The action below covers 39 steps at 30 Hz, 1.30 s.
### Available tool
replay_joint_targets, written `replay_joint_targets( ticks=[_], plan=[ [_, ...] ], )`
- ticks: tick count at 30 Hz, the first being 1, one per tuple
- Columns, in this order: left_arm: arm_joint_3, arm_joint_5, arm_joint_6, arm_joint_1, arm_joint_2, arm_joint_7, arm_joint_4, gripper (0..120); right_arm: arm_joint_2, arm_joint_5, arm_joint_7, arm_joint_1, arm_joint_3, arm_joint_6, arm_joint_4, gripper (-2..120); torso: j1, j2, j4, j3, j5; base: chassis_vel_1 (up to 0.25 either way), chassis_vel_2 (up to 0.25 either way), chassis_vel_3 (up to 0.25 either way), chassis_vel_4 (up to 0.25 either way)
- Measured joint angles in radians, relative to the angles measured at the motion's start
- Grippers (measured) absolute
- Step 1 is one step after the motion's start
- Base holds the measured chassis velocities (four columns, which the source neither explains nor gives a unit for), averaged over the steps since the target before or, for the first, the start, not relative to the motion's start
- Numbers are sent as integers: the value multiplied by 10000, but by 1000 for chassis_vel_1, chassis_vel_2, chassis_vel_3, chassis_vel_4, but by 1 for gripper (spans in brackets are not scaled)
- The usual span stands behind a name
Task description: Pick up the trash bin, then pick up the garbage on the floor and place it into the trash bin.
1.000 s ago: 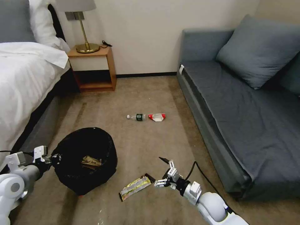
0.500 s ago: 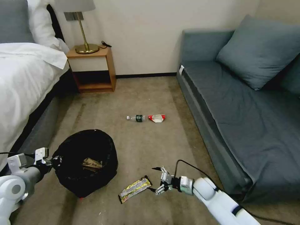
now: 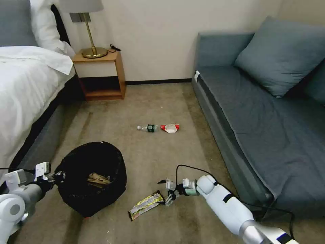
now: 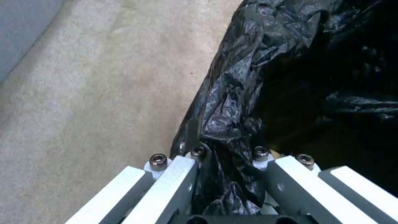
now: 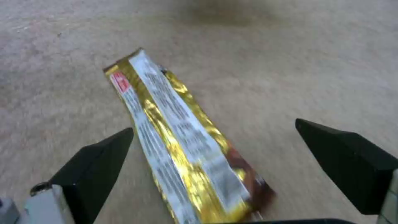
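Observation:
The trash bin (image 3: 90, 159), round and lined with a crinkled black bag (image 4: 257, 87), sits low on the left. My left gripper (image 3: 58, 176) is shut on its left rim, and the left wrist view shows the gripper (image 4: 226, 153) pinching the bag's edge. A crumpled brown paper bag (image 3: 98, 178) lies inside the bin. The yellow-silver snack wrapper (image 3: 146, 204) lies on the carpet, its right end at my open right gripper (image 3: 166, 191). In the right wrist view the wrapper (image 5: 178, 140) runs between the spread black fingers (image 5: 95, 161). Farther off lie a clear bottle (image 3: 149, 127) and a red-and-white wrapper (image 3: 170, 127).
A bed (image 3: 23, 88) runs along the left, and a wooden nightstand (image 3: 101, 74) with a lamp stands against the far wall. A grey sofa (image 3: 264, 112) lines the right side. A black cable (image 3: 189, 168) loops over my right arm. Open carpet (image 3: 152, 101) lies between bed and sofa.
My right arm has dropped lower and swung left, bringing its open gripper up to the snack wrapper's end. The left gripper keeps its hold on the bin rim.

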Motion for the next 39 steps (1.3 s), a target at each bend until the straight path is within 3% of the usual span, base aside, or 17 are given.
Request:
replay_joint_targets(
  ticks=[6, 12, 20, 26, 29, 39],
  plan=[
    [-27, -2, 0, 36, 3, 0, -8, 4, 569, -970, 41, 35, 420, 441, -608, 99, 0, 0, 0, 0, 0, 0, 0, 0, 0],
    [-81, -15, 0, 70, 11, 14, -29, 4, 663, -1514, 58, 41, 713, 616, -1002, 96, 0, 0, 0, -1, 0, 0, 0, 0, 0],
    [-71, -26, 0, 30, 13, 19, -50, 4, 944, -2283, 319, 104, 1023, 645, -1650, 65, -1, 1, -1, -1, 0, 0, 0, 0, 0],
    [-116, -36, 0, 68, -3, 23, -79, 4, 943, -2266, 496, 115, 1065, 636, -1667, 48, 0, 2, 0, -1, 2, 0, 0, 0, 0],
    [-123, -37, 0, 79, -27, 26, -79, 4, 928, -2205, 615, 140, 1054, 603, -1666, 33, 0, 2, -1, 0, 2, 0, 0, 0, 0],
    [-97, -37, 0, 78, -65, 27, -107, 4, 855, -1892, 776, 82, 1017, 544, -1609, 0, 0, 1, -1, -1, 2, 0, 0, 0, 0]
  ],
)
